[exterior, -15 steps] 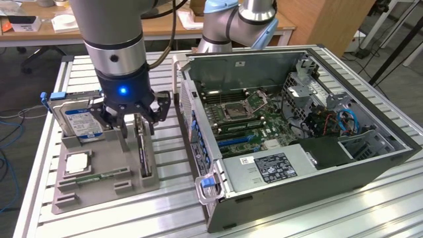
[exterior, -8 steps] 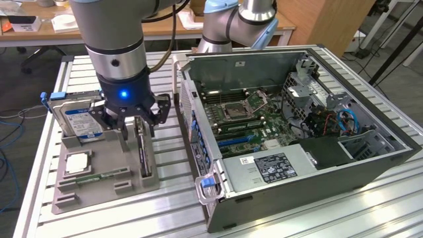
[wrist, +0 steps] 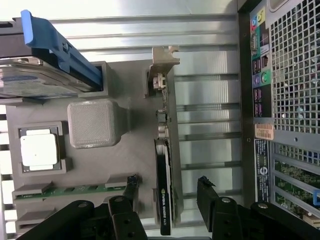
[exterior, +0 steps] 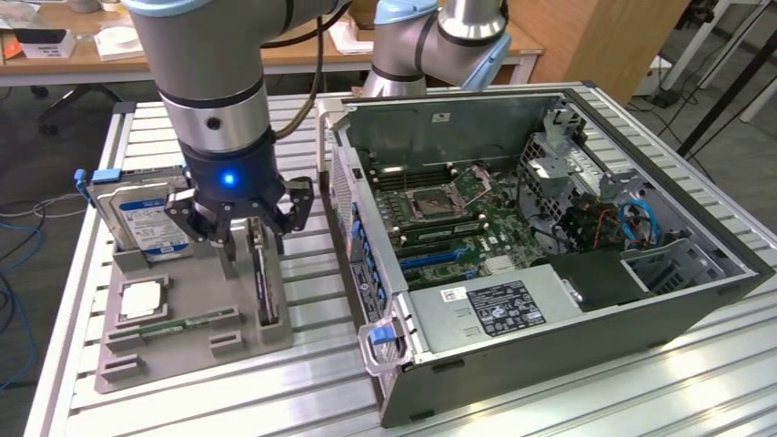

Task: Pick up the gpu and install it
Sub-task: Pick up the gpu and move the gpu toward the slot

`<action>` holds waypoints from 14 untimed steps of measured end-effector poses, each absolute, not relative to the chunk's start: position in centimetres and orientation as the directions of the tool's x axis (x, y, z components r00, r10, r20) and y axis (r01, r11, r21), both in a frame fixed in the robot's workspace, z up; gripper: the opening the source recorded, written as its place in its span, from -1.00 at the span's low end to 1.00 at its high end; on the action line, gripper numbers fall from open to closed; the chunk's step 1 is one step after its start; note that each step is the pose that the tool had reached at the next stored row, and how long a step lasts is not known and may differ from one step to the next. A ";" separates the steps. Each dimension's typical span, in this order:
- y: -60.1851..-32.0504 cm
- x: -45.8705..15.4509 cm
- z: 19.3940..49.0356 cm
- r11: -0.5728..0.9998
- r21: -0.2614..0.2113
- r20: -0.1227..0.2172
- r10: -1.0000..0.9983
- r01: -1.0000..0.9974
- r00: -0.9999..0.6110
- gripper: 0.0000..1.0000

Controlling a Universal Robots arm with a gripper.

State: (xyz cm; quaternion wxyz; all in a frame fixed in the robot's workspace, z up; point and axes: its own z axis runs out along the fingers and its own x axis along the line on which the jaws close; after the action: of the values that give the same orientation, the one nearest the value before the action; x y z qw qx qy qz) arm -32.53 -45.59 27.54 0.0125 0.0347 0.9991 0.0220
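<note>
- Hovers with pincer spread wide, one finger each side of gpu, nothing pinched.
- Gpu location: upright on edge in a slot along grey tray, bracket at one end.
- Looks light, stiff, fragile; best taken by flat faces near top edge, mid-length, clear of bracket.

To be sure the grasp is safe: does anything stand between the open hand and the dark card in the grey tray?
Nothing visible does. The black hand is open right above the thin dark green-black card with silver bracket, which stands on edge in the grey plastic tray.
</note>
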 end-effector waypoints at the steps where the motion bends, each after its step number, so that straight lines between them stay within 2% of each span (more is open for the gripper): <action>1: -45.6 -32.5 27.4 0.997 0.045 -0.023 0.070 0.069 -0.997 0.18; 14: -45.6 -32.8 26.5 0.997 0.045 -0.024 0.070 0.069 -0.997 0.18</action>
State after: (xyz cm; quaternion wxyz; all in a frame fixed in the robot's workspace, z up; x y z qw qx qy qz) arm -32.76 -45.59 26.52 0.0125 0.0347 0.9991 0.0221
